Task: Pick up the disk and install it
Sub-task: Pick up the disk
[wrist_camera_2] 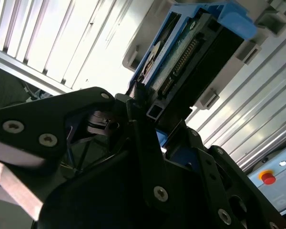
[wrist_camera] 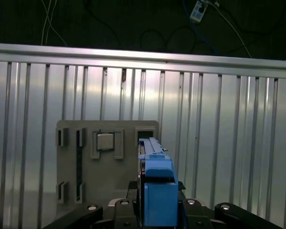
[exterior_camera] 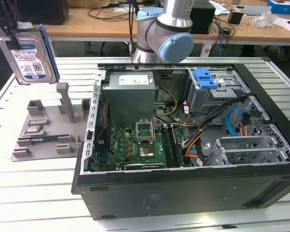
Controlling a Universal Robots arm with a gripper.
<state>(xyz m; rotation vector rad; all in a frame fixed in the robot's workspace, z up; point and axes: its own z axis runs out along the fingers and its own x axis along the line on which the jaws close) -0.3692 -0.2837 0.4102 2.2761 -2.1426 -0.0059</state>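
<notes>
Claw [wrist_camera_2: 144, 113] clamps the disk [wrist_camera_2: 190, 57]; we see its label [exterior_camera: 29, 60] in the exterior view, a grey tray [wrist_camera: 109, 176] beyond the claw in the first wrist view.

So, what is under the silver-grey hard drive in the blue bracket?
The gripper holds the hard drive aloft. Beneath it lies a grey plastic tray on the ribbed metal table; the drive hides part of the tray.

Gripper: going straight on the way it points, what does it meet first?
The gripper is shut on the silver-grey hard drive in its blue plastic bracket; that drive would probably reach the grey plastic fixture tray first, depth unclear.
</notes>
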